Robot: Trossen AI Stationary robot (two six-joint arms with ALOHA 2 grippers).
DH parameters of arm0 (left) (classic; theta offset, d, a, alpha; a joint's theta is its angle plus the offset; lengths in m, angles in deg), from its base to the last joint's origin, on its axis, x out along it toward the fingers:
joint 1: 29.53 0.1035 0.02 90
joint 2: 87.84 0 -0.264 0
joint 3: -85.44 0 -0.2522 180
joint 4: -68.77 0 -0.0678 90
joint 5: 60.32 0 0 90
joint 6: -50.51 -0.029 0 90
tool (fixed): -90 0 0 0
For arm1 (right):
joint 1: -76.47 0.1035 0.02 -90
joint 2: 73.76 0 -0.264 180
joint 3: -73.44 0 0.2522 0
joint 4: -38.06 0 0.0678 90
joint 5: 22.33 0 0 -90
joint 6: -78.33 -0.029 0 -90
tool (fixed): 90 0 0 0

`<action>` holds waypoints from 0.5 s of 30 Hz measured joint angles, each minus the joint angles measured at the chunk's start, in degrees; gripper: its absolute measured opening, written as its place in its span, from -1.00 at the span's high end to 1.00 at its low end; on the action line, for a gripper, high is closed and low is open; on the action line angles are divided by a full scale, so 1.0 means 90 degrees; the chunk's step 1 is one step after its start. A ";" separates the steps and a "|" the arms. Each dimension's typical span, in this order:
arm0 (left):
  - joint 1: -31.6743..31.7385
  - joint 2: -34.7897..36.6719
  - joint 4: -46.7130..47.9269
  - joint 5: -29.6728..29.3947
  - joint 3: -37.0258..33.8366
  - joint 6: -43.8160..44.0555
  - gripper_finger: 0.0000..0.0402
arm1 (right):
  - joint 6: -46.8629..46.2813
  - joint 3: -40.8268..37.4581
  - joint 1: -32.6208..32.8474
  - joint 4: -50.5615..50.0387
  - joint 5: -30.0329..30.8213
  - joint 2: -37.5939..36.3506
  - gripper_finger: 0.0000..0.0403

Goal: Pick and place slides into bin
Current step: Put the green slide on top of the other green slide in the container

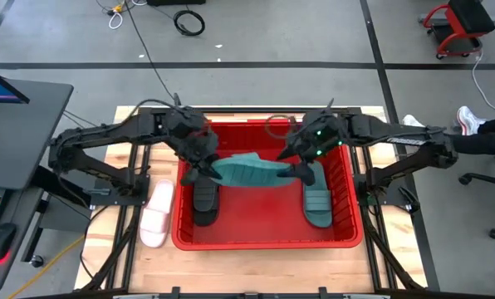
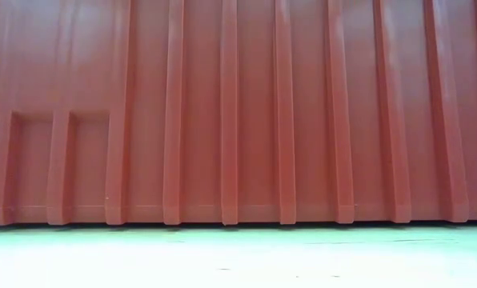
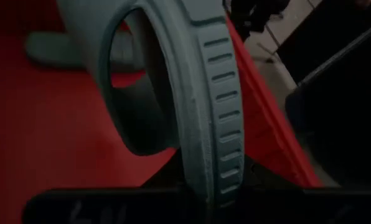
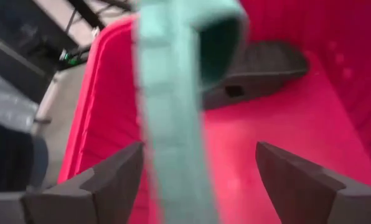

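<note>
Right wrist view — right gripper (image 4: 198,180) wide around teal slide (image 4: 173,124)

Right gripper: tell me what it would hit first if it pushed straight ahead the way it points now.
Most likely the teal slide, held up over the red bin by the left gripper. The slide's edge runs between the open fingers of the right gripper. Depth is unclear; beyond lies the bin floor.

Wooden table (image 1: 256,266), red bin (image 1: 264,241), white slide (image 1: 156,214)
</note>
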 joint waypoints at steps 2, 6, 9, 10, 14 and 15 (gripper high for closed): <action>-0.0050 -0.0176 0.0023 -0.0010 0.0000 -0.0035 0.79 | 0.0088 0.0000 0.0110 -0.0002 -0.0012 0.0074 -0.52; -0.0068 -0.0399 0.0104 0.0008 0.0000 0.0044 0.79 | 0.0177 0.0000 0.0213 -0.0040 0.0240 0.0085 -0.48; -0.0022 -0.0465 0.0116 0.0027 0.0000 0.0441 0.79 | 0.0611 0.0000 0.0345 -0.0192 0.0872 -0.0042 -0.49; 0.0040 -0.0484 0.0182 0.0031 0.0002 0.0582 0.79 | 0.0776 0.0000 0.0414 -0.0231 0.1133 -0.0090 -0.50; 0.0402 -0.0482 0.0540 0.0188 0.0002 0.1131 0.79 | 0.1474 0.0000 0.0749 -0.0184 0.2295 -0.0338 -0.64; 0.0502 -0.0439 0.0469 0.0237 0.0002 0.1277 0.79 | 0.1619 0.0000 0.0839 -0.0150 0.2605 -0.0385 -0.68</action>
